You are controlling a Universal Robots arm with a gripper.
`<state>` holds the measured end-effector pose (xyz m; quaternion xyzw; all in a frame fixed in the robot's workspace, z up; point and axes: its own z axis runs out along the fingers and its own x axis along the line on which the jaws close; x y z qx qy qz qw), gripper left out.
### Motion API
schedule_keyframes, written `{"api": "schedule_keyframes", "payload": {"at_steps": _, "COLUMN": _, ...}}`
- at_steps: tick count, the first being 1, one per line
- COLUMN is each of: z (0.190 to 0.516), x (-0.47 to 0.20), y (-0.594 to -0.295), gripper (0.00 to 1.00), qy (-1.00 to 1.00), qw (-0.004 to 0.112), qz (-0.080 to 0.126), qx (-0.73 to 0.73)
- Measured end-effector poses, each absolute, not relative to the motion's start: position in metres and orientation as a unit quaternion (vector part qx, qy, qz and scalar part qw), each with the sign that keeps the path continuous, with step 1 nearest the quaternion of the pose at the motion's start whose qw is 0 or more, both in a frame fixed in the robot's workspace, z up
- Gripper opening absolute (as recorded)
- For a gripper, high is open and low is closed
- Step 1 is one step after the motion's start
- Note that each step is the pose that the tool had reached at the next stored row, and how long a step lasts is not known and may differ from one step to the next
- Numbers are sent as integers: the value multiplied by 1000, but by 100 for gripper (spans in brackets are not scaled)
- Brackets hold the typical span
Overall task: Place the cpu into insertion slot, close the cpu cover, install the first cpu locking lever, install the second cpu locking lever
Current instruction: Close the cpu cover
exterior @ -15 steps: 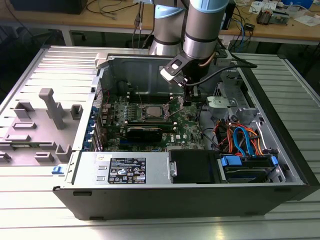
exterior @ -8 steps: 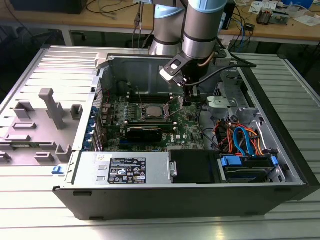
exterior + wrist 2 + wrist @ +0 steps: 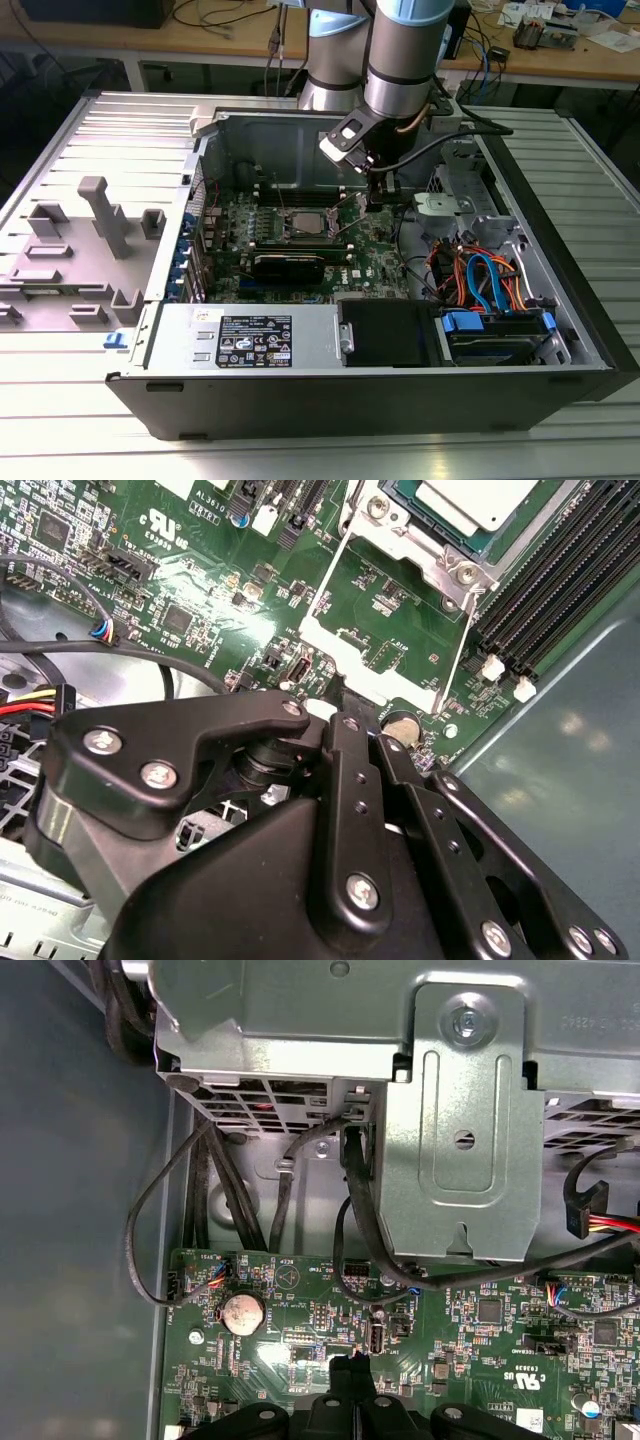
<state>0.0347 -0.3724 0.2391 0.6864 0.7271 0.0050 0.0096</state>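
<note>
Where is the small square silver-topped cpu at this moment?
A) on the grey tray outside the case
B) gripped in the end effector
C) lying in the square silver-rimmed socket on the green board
C: in the second wrist view the small square silver-topped cpu lies inside the silver-rimmed insertion slot, apart from the black end effector.

The computer case [image 3: 350, 400] is lying open on the table [image 3: 90, 440], with the circuit board [image 3: 375, 262] sitting flat inside and the drive cage [image 3: 470, 215] standing at the exterior view's right. The chip [image 3: 470, 500] is resting in the socket [image 3: 420, 545], while the cover [image 3: 345, 650] is lying between the socket and the gripper [image 3: 345, 720].
</note>
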Motion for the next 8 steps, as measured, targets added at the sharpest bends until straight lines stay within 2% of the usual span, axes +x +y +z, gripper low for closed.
{"api": "schedule_keyframes", "payload": {"at_steps": 4, "z": 239, "x": 34, "y": -372, "gripper": 11, "qy": 727, "qw": 8, "qz": 4, "qx": 687}}
{"api": "schedule_keyframes", "payload": {"at_steps": 8, "z": 239, "x": 34, "y": -372, "gripper": 11, "qy": 727, "qw": -1, "qz": -3, "qx": 686}}
